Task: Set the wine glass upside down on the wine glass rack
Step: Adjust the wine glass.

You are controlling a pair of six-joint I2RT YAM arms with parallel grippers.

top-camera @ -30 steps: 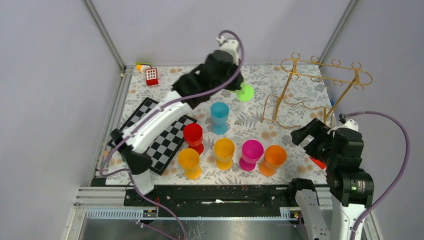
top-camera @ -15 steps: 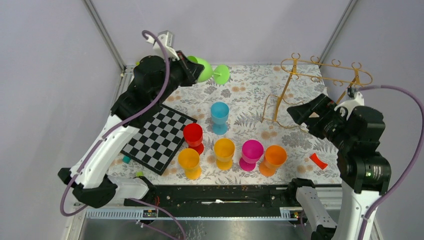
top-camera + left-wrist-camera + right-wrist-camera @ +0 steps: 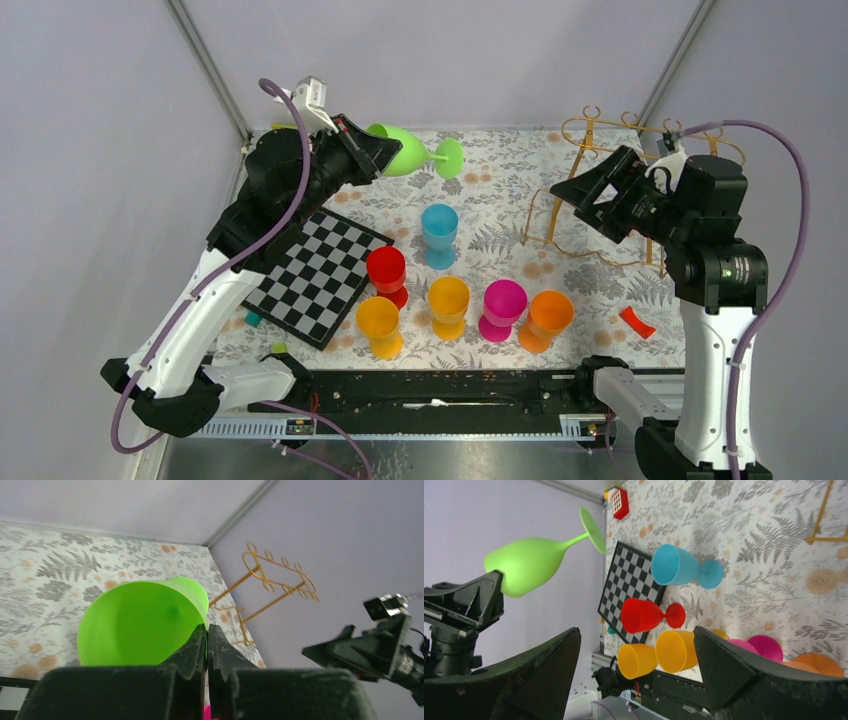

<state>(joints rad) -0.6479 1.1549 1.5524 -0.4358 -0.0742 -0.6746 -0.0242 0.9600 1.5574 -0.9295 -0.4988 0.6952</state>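
Green wine glass point(image 3: 403, 151) hangs on its side in the top view, above the far left corner of the flowered surface point(image 3: 510, 165). Its mouth faces the left claw point(image 3: 378, 148) and its foot points right, towards the gold wire rack point(image 3: 586, 128) at the far right. The left claw pinches the glass wall at the rim, which likely leaves the stem and foot free for the rack's rail. The right claw point(image 3: 585, 192) hovers in front of the rack, spread and holding nothing. It faces the glass, perhaps ready to take the stem. Open air lies between the two claws. A blue cup point(image 3: 438, 228) and other cups stand lower, away from that line.

From the left wrist, the fingers point(image 3: 192, 647) press almost together on the rim, with the bowl's hollow towards the camera. The rack stands ahead on the right, with bare cloth before it and the right arm close beside it.

From the right wrist, wide black fingers point(image 3: 734, 665) frame the scene with nothing between them. The glass floats well apart, near the side wall, above the cloth beside a chessboard point(image 3: 634, 585).
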